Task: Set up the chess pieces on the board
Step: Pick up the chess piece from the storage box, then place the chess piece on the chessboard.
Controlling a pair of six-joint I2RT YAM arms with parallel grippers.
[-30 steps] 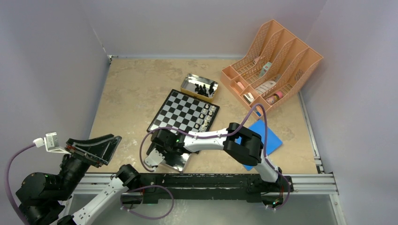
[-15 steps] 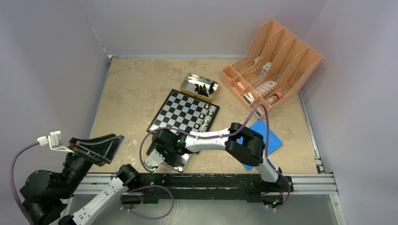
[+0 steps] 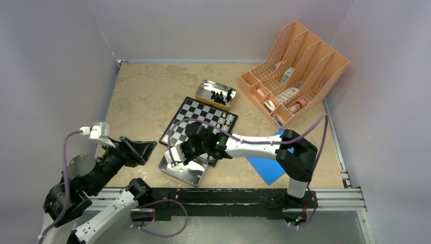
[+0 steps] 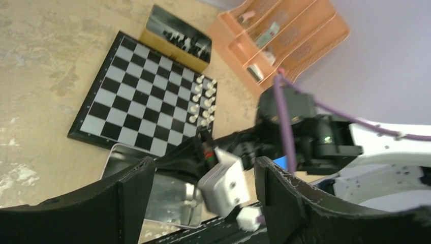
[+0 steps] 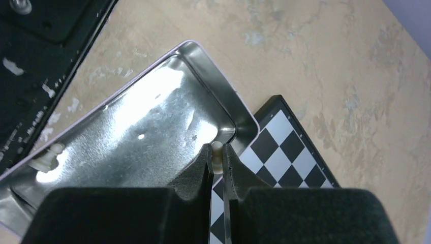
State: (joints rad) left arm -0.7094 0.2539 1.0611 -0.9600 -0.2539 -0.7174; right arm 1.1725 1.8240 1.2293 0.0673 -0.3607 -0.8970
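The checkered board (image 3: 195,122) lies mid-table, with several white chess pieces (image 3: 226,124) standing in two rows along its right edge. My right gripper (image 5: 217,157) is shut on one cream-white piece (image 5: 217,151), held above the spot where the near tin's (image 5: 152,127) corner meets the board (image 5: 284,152). One more white piece (image 5: 48,155) lies in that tin. Black pieces (image 3: 221,95) sit in the far tin. My left gripper (image 4: 203,203) is open and empty, raised left of the near tin (image 3: 180,173). From above, the right gripper (image 3: 178,152) hovers at the board's near edge.
An orange file organizer (image 3: 295,66) stands at the back right. A blue flat square (image 3: 269,162) lies under the right forearm. The grey wall runs close along the left side, and the arm rail borders the near edge.
The right gripper has closed on a white piece, lifted out of the near tin and moved toward the board. The left arm has swung down and to the right, toward the tin.
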